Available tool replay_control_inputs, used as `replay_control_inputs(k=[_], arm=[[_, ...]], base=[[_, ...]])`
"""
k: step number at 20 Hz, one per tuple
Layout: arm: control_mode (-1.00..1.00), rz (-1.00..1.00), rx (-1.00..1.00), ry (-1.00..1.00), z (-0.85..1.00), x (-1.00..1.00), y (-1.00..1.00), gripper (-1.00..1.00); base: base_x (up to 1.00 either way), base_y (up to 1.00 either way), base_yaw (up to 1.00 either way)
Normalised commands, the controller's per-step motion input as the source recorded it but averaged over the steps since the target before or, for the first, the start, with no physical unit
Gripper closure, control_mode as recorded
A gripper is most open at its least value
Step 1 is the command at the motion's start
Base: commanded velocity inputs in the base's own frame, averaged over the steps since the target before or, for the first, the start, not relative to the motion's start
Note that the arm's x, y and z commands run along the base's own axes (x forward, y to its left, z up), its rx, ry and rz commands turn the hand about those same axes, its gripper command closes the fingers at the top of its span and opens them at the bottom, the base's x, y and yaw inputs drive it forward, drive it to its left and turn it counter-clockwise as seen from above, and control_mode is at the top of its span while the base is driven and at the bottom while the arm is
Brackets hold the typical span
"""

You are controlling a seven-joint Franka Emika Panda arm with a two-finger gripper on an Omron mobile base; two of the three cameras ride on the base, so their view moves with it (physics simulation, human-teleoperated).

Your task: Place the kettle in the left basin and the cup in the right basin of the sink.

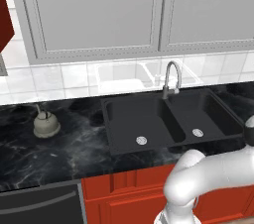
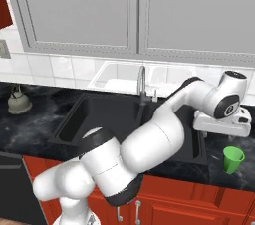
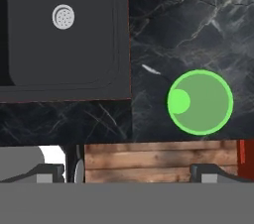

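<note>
The beige-grey kettle (image 1: 46, 124) (image 2: 19, 100) stands upright on the black marble counter, far left of the sink (image 1: 111, 119). The wide left basin (image 1: 136, 119) and the narrow right basin (image 1: 206, 114) hold nothing but their silver drains. The green cup (image 2: 232, 159) (image 3: 200, 102) stands upright on the counter right of the sink, near the front edge. My gripper (image 2: 222, 130) (image 3: 128, 172) hovers above the counter beside the right basin (image 3: 64, 54), pointing down, open, with nothing between its fingers. The cup is apart from it, ahead and to one side.
A chrome gooseneck faucet (image 1: 171, 77) rises behind the divider between the basins. Grey wall cabinets (image 1: 99, 10) hang above the counter and red cabinet fronts (image 1: 124, 193) run below it. My own arm (image 2: 164, 129) crosses over the sink in the right base view.
</note>
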Motion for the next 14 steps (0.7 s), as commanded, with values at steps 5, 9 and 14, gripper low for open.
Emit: replay_control_inputs(k=[5,9,14], arm=[[-1.00,-0.02,-0.06,0.03,-0.35,0.00,0.03,-1.00],[-1.00,-0.02,-0.05,0.02,-0.33,0.00,0.03,-1.00],[-1.00,-0.01,0.00,0.00,-0.20,0.00,-0.04,-1.00]], base=[[0.00,0.00,0.00],[0.00,0.00,0.00],[0.00,0.00,0.00]])
